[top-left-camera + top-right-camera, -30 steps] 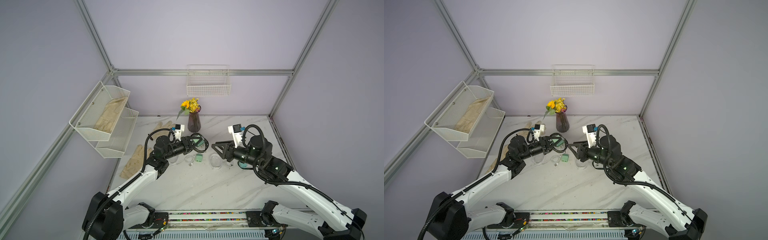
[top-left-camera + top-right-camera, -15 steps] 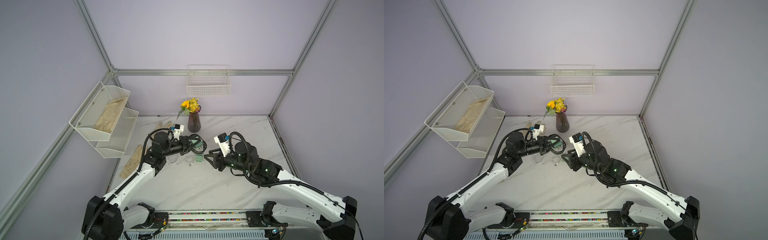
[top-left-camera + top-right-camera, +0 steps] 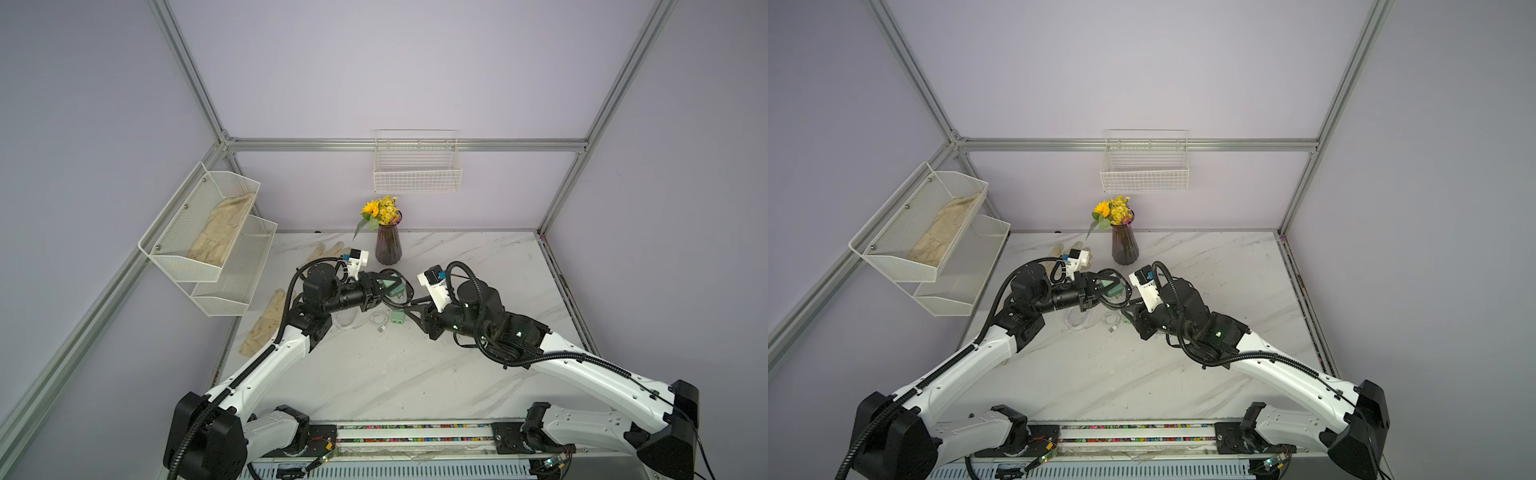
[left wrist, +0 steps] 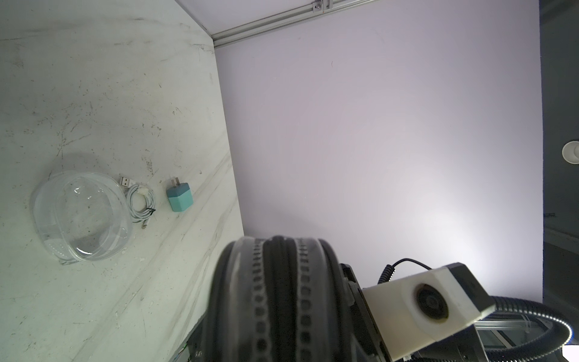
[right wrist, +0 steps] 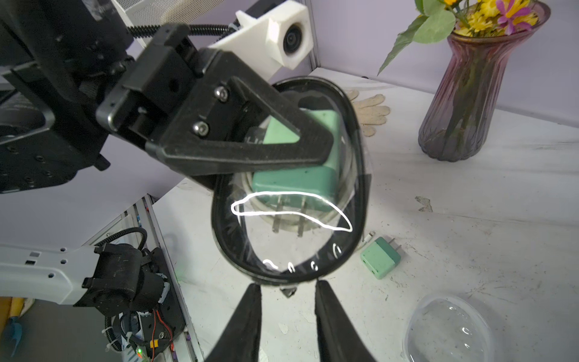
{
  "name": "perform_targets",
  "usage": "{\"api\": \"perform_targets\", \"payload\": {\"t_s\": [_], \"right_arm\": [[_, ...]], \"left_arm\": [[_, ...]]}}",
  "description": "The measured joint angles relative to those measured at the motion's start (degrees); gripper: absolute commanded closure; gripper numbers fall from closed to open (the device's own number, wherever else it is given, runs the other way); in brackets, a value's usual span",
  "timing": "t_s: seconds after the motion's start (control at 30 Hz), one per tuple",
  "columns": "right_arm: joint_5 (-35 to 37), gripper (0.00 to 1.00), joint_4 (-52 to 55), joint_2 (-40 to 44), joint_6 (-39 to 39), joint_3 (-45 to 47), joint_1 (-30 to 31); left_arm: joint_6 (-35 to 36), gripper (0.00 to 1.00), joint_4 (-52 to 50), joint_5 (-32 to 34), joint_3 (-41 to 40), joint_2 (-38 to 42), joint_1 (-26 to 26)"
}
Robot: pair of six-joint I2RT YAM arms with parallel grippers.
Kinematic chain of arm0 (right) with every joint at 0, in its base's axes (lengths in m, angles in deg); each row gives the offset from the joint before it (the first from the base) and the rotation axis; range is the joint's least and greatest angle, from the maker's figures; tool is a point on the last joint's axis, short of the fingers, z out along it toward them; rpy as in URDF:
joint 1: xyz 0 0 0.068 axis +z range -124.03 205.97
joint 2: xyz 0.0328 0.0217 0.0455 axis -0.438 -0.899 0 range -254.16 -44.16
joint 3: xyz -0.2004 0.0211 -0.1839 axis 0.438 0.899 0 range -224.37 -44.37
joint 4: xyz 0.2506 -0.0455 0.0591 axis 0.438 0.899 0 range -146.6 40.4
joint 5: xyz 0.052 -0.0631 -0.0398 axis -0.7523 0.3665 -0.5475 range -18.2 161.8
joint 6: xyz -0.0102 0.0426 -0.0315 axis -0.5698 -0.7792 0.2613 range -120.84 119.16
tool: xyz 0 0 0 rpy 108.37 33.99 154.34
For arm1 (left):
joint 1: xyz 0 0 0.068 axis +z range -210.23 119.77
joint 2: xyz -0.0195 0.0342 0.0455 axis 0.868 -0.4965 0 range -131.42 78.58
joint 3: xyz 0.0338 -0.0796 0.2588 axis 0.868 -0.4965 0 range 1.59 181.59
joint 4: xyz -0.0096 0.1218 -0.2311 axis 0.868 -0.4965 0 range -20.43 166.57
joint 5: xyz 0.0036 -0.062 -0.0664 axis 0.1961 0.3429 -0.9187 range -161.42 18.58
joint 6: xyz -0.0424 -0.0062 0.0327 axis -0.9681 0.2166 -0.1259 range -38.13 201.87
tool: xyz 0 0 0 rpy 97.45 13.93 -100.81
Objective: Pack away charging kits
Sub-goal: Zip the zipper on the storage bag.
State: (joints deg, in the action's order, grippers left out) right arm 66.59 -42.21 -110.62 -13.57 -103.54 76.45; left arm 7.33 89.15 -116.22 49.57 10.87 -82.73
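Observation:
My left gripper [image 3: 384,289] is shut on a black-rimmed transparent case [image 3: 398,286] and holds it above the table. A mint-green adapter [image 5: 297,175] sits inside that case [image 5: 360,188]. My right gripper [image 5: 286,285] faces the case's lower rim. Its fingertips [image 5: 253,291] stand apart on either side of a small pull tab, just at the rim. On the table below lie a clear case [image 3: 347,320], a coiled white cable [image 3: 379,319] and a loose green adapter [image 3: 397,317]. The left wrist view shows a different set: clear case [image 4: 81,216], cable [image 4: 141,203], teal adapter [image 4: 179,199].
Another clear case [image 5: 448,329] lies on the table near my right gripper. A purple vase [image 3: 387,249] with flowers stands behind the arms. Cream gloves [image 3: 266,324] lie at the left edge. A two-tier mesh shelf [image 3: 232,266] hangs left and a wire basket [image 3: 417,174] on the back wall.
My right arm has swung left across the table up to the held case, and its jaws have narrowed. The left gripper has kept the case nearly in place.

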Motion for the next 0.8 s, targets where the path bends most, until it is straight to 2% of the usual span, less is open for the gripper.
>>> {"api": "perform_targets", "payload": {"t_s": [0.07, 0.4, 0.5, 0.8], "right_arm": [[0.00, 0.82, -0.28, -0.33, 0.37, -0.35, 0.00], [0.00, 0.82, -0.83, -2.08, 0.66, -0.79, 0.00], [0.48, 0.73, -0.74, -2.05, 0.96, -0.81, 0.00], [0.90, 0.73, -0.90, -1.60, 1.49, -0.81, 0.00]], "left_arm": [[-0.07, 0.85, 0.17, -0.02, 0.00, 0.00, 0.00], [-0.46, 0.84, 0.24, -0.04, 0.00, 0.00, 0.63], [-0.83, 0.83, 0.39, -0.24, 0.00, 0.00, 0.76], [-1.49, 0.83, 1.88, -1.22, 0.00, 0.00, 1.07]]}}
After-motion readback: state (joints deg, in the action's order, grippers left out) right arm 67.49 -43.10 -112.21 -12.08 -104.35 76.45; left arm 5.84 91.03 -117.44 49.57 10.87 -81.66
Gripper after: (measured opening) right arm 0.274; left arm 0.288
